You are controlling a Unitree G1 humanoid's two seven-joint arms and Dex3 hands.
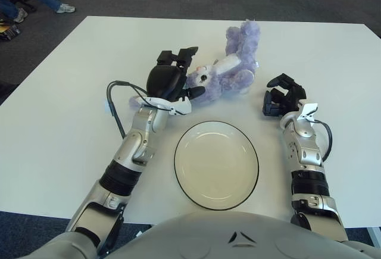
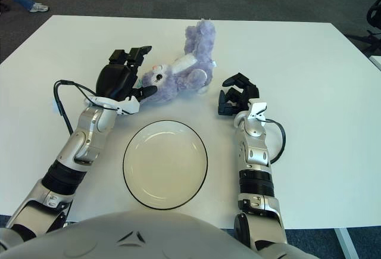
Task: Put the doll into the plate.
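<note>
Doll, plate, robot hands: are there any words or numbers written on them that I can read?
None can be read.
Doll: no words show.
Plate: plain, with a dark rim.
Left robot hand at the doll's head, and right robot hand beside the doll: no readable label.

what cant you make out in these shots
- Both views: the left hand covers the near side of the doll head, so whether its fingers grip the doll or only touch it is hidden.
- Both views: the right hand, right of the doll, shows its side; the palm is hidden.
- Both views: the robot's torso cuts off the table edge just below the plate.
</note>
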